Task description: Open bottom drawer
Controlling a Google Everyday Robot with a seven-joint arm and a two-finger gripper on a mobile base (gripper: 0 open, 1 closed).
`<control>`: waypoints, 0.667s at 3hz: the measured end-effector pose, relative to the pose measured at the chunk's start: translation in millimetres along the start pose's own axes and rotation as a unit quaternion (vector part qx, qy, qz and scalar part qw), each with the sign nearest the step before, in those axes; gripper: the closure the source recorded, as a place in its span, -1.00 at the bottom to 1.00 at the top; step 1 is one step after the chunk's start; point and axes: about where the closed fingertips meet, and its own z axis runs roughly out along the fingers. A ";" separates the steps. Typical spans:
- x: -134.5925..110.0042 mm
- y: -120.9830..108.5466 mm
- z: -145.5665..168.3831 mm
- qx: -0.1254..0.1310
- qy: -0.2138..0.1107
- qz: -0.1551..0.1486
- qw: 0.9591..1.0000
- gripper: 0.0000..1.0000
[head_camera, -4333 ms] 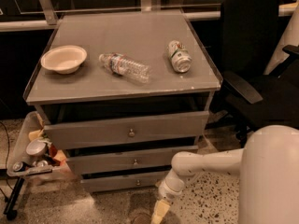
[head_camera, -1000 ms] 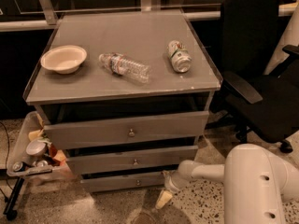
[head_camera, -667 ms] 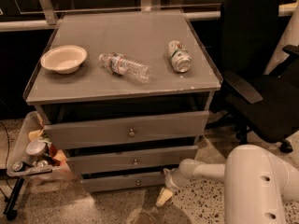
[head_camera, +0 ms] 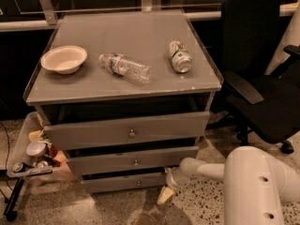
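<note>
1. The bottom drawer (head_camera: 112,183) sat lowest in the grey cabinet (head_camera: 117,78), just above the speckled floor (head_camera: 201,205). Its small knob (head_camera: 138,183) was at the centre of the front.
2. I saw its front panel lying under the middle drawer (head_camera: 131,162), with a dark gap between the two. I could not tell whether it was pulled out at all.
3. The gripper (head_camera: 165,194) hung low, just beside the right end of the bottom drawer front, tip angled down toward the floor. Its fingers (head_camera: 163,197) read as one pale wedge, though spread apart and pinching nothing.
4. The arm (head_camera: 253,182) reached in from the lower right.
5. An office chair (head_camera: 262,88) stood near the cabinet's right edge.
6. A cluttered tray (head_camera: 23,144) sat against the left edge.
7. I noted bare floor in front of the drawers.
8. On the cabinet top lay a bowl (head_camera: 63,59), a water bottle (head_camera: 124,66) on its side, and a can (head_camera: 179,56), all well apart.
</note>
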 end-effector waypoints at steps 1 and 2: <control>1.8 -2.0 15.1 -0.013 -0.001 0.002 1.000 -1.00; 8.2 7.0 31.5 -0.036 0.005 0.007 0.999 -1.00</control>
